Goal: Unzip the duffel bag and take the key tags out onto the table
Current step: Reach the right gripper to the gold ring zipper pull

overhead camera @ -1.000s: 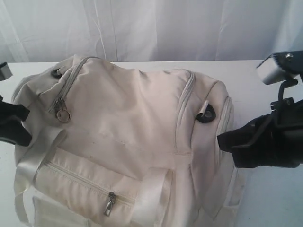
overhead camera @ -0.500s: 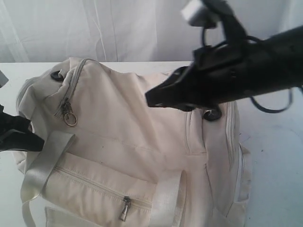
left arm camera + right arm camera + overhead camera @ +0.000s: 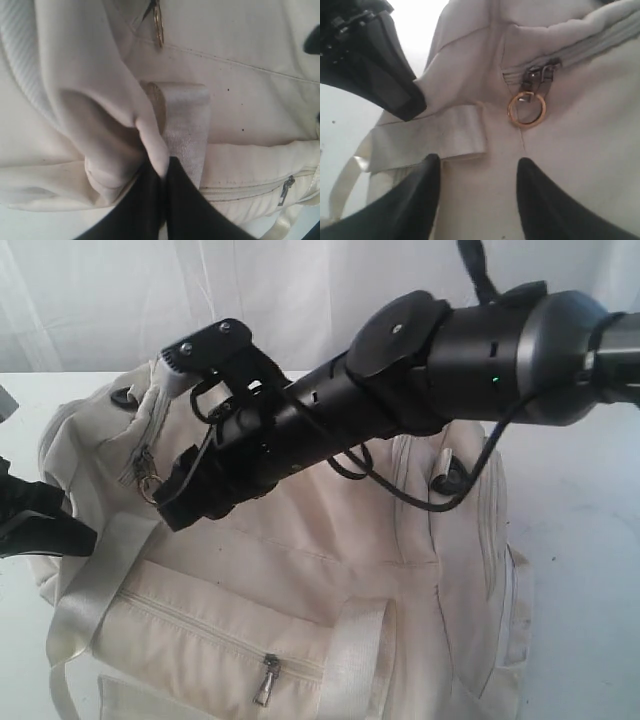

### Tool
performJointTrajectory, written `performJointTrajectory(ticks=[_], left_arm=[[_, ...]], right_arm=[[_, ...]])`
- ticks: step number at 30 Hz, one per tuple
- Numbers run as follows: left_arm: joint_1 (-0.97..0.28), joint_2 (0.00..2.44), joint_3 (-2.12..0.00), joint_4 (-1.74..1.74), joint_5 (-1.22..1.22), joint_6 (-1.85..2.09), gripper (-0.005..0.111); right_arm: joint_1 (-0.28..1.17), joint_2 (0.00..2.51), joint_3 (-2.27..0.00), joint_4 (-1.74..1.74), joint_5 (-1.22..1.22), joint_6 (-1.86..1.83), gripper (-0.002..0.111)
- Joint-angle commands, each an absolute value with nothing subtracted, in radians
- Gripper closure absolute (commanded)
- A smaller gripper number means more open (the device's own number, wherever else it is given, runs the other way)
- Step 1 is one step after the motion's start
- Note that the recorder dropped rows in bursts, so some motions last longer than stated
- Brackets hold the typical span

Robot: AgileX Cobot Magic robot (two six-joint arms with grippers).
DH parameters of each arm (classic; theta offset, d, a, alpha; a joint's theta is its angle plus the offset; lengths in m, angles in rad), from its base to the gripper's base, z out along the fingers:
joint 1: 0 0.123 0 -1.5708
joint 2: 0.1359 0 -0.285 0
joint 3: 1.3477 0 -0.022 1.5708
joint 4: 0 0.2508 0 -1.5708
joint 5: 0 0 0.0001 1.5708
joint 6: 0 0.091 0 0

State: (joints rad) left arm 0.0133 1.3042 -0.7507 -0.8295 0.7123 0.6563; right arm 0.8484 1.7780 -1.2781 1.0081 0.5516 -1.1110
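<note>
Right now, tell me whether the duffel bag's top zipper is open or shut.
Shut. On the duffel bag, the zipper lies closed up to its ring pull; no lining shows.

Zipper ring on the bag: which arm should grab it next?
Probably the right. The right gripper is open just beside the gold zipper ring; the left gripper is shut on a fold of the duffel bag.

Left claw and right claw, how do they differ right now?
The left claw is shut, pinching a fold of the duffel bag; the right claw is open and holds nothing. The left claw grips at the bag's end, while the right claw hovers above the top, by the zipper's ring pull. Both are black.
</note>
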Motion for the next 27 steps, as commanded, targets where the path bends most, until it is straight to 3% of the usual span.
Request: performJointTrajectory(ticks=[1, 7, 15, 27], left_arm=[[0.009, 1.270, -0.758, -0.946, 0.747, 0.660, 0.107], [0.009, 1.241, -0.758, -0.948, 0.747, 0.660, 0.107], [0.009, 1.218, -0.758, -0.958, 0.758, 0.660, 0.107], [0.009, 1.199, -0.758, -0.958, 0.760, 0.660, 0.107]], right_arm=[[0.891, 1.823, -1.294, 1.012, 0.397, -1.259, 0.059], [0.936, 1.866, -1.294, 1.015, 0.238, -1.335, 0.058], [0.999, 1.917, -1.295, 1.017, 0.054, -1.349, 0.041], [1.028, 1.990, -1.336, 1.019, -0.096, -1.322, 0.050]])
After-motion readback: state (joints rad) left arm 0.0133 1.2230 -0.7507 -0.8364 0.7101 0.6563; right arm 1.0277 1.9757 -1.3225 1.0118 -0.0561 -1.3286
